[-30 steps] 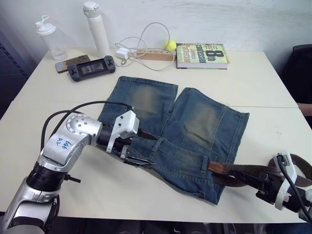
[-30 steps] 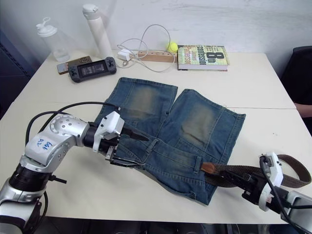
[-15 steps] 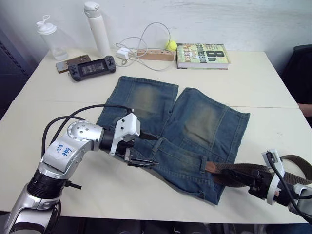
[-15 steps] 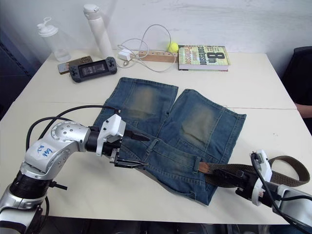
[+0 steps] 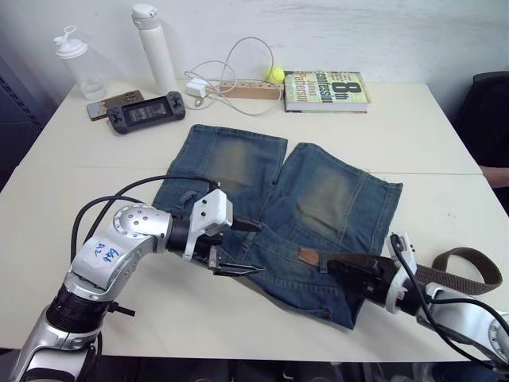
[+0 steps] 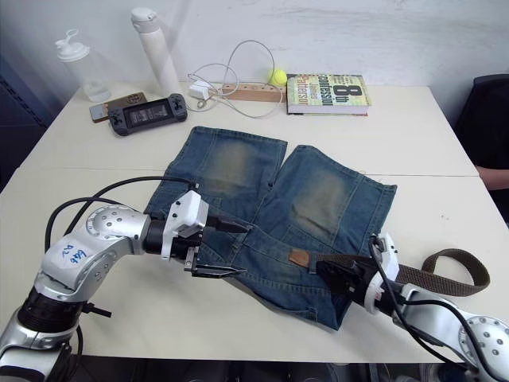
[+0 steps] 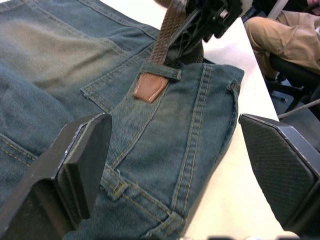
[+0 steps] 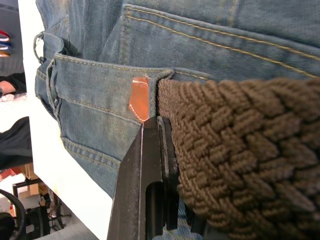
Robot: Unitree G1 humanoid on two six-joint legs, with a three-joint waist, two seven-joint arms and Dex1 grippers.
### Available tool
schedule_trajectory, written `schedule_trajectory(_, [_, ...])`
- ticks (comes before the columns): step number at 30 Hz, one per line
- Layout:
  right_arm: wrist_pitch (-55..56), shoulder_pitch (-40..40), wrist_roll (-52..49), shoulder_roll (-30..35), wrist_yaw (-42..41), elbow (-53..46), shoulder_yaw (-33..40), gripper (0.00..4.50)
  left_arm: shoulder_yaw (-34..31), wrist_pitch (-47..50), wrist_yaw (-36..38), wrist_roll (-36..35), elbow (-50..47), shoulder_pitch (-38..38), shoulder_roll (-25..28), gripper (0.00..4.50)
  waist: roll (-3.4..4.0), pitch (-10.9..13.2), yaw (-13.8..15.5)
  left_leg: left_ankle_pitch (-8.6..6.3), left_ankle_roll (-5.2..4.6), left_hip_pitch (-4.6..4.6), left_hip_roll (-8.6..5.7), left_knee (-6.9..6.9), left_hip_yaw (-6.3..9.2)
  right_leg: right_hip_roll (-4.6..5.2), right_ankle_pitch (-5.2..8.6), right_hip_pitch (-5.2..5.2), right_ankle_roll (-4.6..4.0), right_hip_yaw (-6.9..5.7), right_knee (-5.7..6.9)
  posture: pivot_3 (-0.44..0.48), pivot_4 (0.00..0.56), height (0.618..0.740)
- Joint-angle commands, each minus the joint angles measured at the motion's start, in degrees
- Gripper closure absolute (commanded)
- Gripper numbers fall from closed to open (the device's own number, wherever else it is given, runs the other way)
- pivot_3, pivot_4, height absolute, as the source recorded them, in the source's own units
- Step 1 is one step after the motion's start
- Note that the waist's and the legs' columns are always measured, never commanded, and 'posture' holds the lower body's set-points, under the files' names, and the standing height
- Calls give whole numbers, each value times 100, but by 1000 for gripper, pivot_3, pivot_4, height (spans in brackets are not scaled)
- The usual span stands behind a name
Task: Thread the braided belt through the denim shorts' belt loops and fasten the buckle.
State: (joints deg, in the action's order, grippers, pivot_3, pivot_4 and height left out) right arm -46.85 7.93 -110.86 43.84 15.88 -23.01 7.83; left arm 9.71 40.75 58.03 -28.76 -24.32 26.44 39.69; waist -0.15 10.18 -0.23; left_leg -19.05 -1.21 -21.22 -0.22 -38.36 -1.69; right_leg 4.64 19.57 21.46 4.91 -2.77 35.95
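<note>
The denim shorts lie flat in the middle of the table, waistband toward me. My right gripper is shut on the braided belt just right of a waistband belt loop. The belt's tan leather tip pokes out past that loop to the left. The rest of the strap curls on the table at the right. My left gripper hovers open over the waistband's left part, its fingers spread wide with nothing between them. The buckle is out of view.
Along the far edge stand a clear bottle, a white flask, a game console, a power strip with a white cable, a yellow ball and a book. A person's leg is beside the table.
My right gripper has moved left along the waistband with the belt, and the leather tip has come through the belt loop. The left gripper has edged slightly right and stays open.
</note>
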Motion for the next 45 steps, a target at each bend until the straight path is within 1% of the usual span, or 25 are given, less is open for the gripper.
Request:
schedule_trajectory(1, [106,-35,77,-223,183,-285,-239,4500,34,14,-33,-100,-206,119,-79,69,0,0,5,0,0,0,0,0,0,1,0,0,0,0,0,0,150,735])
schedule_trajectory(2, [132,-21,96,-279,217,-295,-255,4500,49,17,-28,-96,-201,134,-90,69,0,0,6,0,0,-1,0,0,1,0,0,0,0,0,-1,0,150,735])
schedule_trajectory(4, [188,66,97,-343,214,-322,-173,3624,103,-5,-6,-61,-151,175,-119,0,0,0,6,0,0,-1,0,1,0,1,0,0,0,0,-1,0,150,735])
schedule_trajectory(6, [200,190,69,-300,144,-400,-23,2979,163,-38,28,-23,-82,223,-143,0,0,0,13,0,0,-1,0,1,1,1,0,0,0,0,-1,0,150,735])
schedule_trajectory(7, [189,282,32,-244,86,-466,87,2425,198,-66,49,-2,-41,253,-151,0,0,0,17,0,0,-1,0,1,0,2,0,0,0,0,-1,0,150,735])
schedule_trajectory(9, [183,476,-30,-133,26,-592,302,1569,254,-118,93,31,36,303,-158,0,0,0,30,-1,-1,-2,0,2,1,2,0,-1,0,0,-1,0,150,735])
schedule_trajectory(10, [180,613,-40,-59,19,-661,423,1009,284,-157,121,56,91,342,-170,0,0,0,33,-2,-3,-3,0,3,1,3,0,-3,0,-1,0,0,150,735])
schedule_trajectory(11, [182,761,-46,-1,-20,-738,541,655,308,-184,142,69,142,382,-189,0,-1,-1,54,-2,-3,-3,0,4,2,2,0,-4,0,-1,0,0,150,735])
schedule_trajectory(12, [223,952,-113,-2,-41,-807,673,200,340,-217,162,91,201,430,-218,0,-1,-1,70,-2,-4,-7,-1,3,4,4,0,-5,0,-5,-1,0,150,735])
schedule_trajectory(13, [265,1130,-161,-12,-62,-862,786,90,372,-251,185,112,252,470,-246,0,-3,-2,110,-3,-5,-6,-1,3,5,3,0,-6,0,-5,-2,0,150,735])
schedule_trajectory(15, [371,1480,-185,-95,-103,-955,1003,90,439,-318,238,154,350,545,-305,0,-5,-3,148,-4,-7,-9,-1,3,6,2,0,-8,1,-6,-2,0,150,735])
schedule_trajectory(19, [680,1811,-156,-393,-118,-1076,1170,90,518,-407,327,206,468,625,-369,0,-5,-3,140,-5,-9,-10,-2,3,5,3,0,-7,1,-6,-1,0,150,735])
schedule_trajectory(24, [1308,2080,-207,-1200,-58,-1302,1316,90,601,-496,459,261,597,740,-442,0,0,-6,133,-4,-7,-3,-2,5,6,2,1,-5,-1,-4,-8,0,150,735])
schedule_trajectory(31, [1544,2329,-30,-1562,-175,-1381,1395,90,639,-577,564,302,690,805,-461,0,0,-6,94,-4,-7,-3,-2,7,4,4,1,-3,-1,1,-7,0,150,735])
schedule_trajectory(33, [1546,2370,-26,-1553,-197,-1392,1443,594,635,-602,595,324,717,805,-457,0,0,-6,86,-4,-7,-3,-2,7,4,5,1,-3,-1,1,-8,0,150,735])
schedule_trajectory(34, [1550,2393,-49,-1548,-219,-1394,1477,714,638,-621,608,344,732,807,-457,0,0,-6,82,-4,-7,-2,-2,7,4,5,1,-3,-2,1,-8,0,150,735])
schedule_trajectory(35, [1545,2406,-72,-1537,-247,-1394,1503,1058,639,-631,616,356,741,808,-459,0,0,-6,76,-4,-7,-2,-2,7,4,5,1,-3,-2,1,-8,0,150,735])
schedule_trajectory(36, [1531,2418,-91,-1523,-276,-1399,1514,1576,637,-636,620,364,739,804,-462,0,0,-6,68,-4,-7,-2,-2,7,5,5,1,-3,-2,1,-8,0,150,735])
schedule_trajectory(38, [1494,2399,-101,-1493,-310,-1413,1482,2252,633,-640,625,377,730,794,-466,0,0,-6,43,-4,-7,-2,-2,7,4,5,2,-3,-3,1,-8,0,150,735])
schedule_trajectory(39, [1482,2367,-86,-1485,-321,-1430,1442,2660,632,-641,628,381,726,791,-468,0,0,-6,33,-4,-7,-2,-2,7,5,5,2,-3,-3,1,-8,0,150,735])
schedule_trajectory(40, [1476,2307,-69,-1487,-306,-1463,1364,2930,627,-637,626,382,722,790,-470,0,0,-6,26,-4,-7,-2,-2,7,5,6,2,-3,-3,1,-7,0,150,735])
schedule_trajectory(41, [1478,2242,-54,-1495,-249,-1495,1268,3505,625,-636,623,386,721,790,-472,0,0,-6,13,-4,-7,-2,-2,7,5,6,2,-3,-3,1,-7,0,150,735])
schedule_trajectory(43, [1450,2074,-83,-1501,-93,-1548,995,4434,613,-641,615,406,712,784,-456,0,1,-7,-1,-3,-6,0,-1,7,5,5,2,-2,-3,2,-5,0,150,735])
schedule_trajectory(45, [1396,1930,-42,-1474,-19,-1571,775,4434,600,-648,616,423,708,775,-440,0,1,-7,0,-1,-3,1,-1,7,5,5,2,1,-4,3,-2,0,150,735])
